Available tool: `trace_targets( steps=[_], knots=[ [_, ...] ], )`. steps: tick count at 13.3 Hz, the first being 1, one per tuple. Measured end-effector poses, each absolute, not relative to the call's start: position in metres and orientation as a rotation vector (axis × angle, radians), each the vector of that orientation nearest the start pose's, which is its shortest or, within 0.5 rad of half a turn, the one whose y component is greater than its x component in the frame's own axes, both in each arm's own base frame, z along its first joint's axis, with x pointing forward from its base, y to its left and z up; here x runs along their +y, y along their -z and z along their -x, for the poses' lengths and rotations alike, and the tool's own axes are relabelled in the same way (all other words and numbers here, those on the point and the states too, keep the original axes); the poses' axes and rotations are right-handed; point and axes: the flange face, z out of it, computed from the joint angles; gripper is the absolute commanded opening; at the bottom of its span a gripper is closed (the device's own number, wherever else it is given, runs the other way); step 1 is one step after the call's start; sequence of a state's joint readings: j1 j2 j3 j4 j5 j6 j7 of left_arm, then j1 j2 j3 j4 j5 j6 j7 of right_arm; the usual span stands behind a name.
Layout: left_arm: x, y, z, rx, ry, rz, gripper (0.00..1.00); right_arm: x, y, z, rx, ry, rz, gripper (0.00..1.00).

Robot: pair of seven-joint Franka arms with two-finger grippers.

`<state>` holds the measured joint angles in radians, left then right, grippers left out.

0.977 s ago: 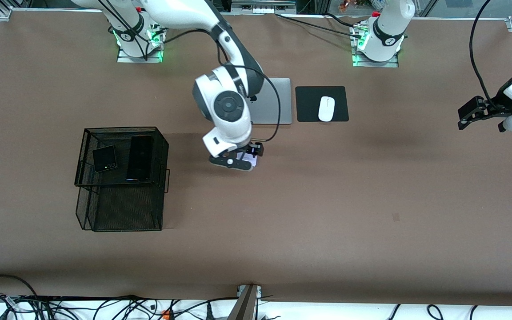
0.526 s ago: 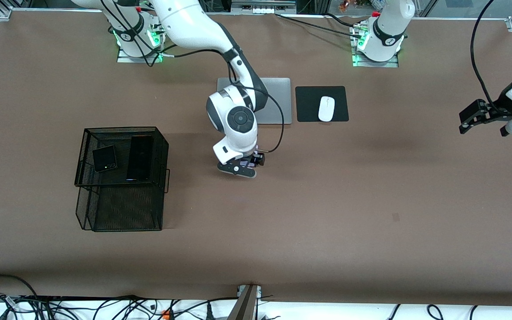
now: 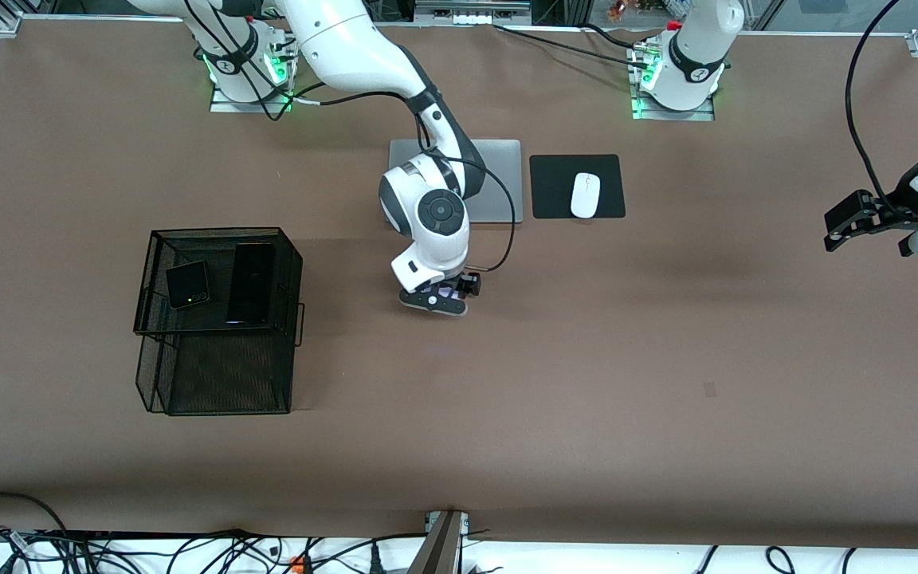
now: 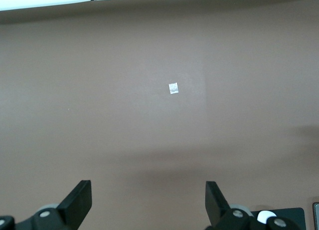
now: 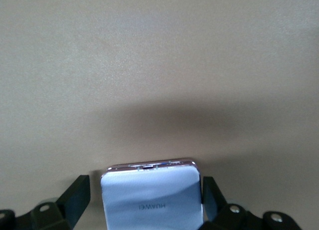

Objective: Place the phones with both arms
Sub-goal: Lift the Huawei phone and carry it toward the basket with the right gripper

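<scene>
**Right arm poised to grip the last phone**

A wide brown table (image 3: pixel 586 383) carries the whole scene, with the robot bases along one edge and cables trailing off the other; a closed silver laptop (image 3: pixel 499 179) and a white mouse (image 3: pixel 585 194) on a black pad (image 3: pixel 555 187) lie near the bases. Toward the right arm's end stands a black wire basket (image 3: pixel 220 399); on its upper tray rest the small squarish black phone (image 3: pixel 187 285) and, beside it, the long slim black phone (image 3: pixel 251 283).

The pale lilac-white phone (image 5: pixel 152 197) lies flat on the table, nearer to the front camera than the laptop; the right gripper (image 3: pixel 445 296) is down over it, jaws spread wide with the handset sitting between the fingers (image 5: pixel 75 195) but seemingly not yet pinched. The left gripper (image 4: pixel 149 202) hangs over bare table at its own end, jaws apart and empty; that arm waits.

The step in hand looks like the grasp itself; it would go best with the fingers level against both long edges, squeezed evenly so the flat body does not twist or skid, then raised straight up before any travel toward the basket.
</scene>
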<state>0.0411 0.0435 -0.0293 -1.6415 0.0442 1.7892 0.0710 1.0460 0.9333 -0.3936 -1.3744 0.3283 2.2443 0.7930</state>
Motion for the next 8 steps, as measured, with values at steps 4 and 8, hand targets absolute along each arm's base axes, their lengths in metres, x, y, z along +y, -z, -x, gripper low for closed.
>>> trace_targets(
  steps=[4, 8],
  knots=[
    [0.011, -0.588, -0.586, 0.104, 0.163, 3.089, 1.00, 0.499, -0.178, -0.534, 0.307, 0.071, 3.163, 0.04],
    [0.010, -0.587, -0.586, 0.105, 0.152, 3.090, 1.00, 0.503, -0.213, -0.539, 0.306, 0.040, 3.166, 0.04]
  ],
)
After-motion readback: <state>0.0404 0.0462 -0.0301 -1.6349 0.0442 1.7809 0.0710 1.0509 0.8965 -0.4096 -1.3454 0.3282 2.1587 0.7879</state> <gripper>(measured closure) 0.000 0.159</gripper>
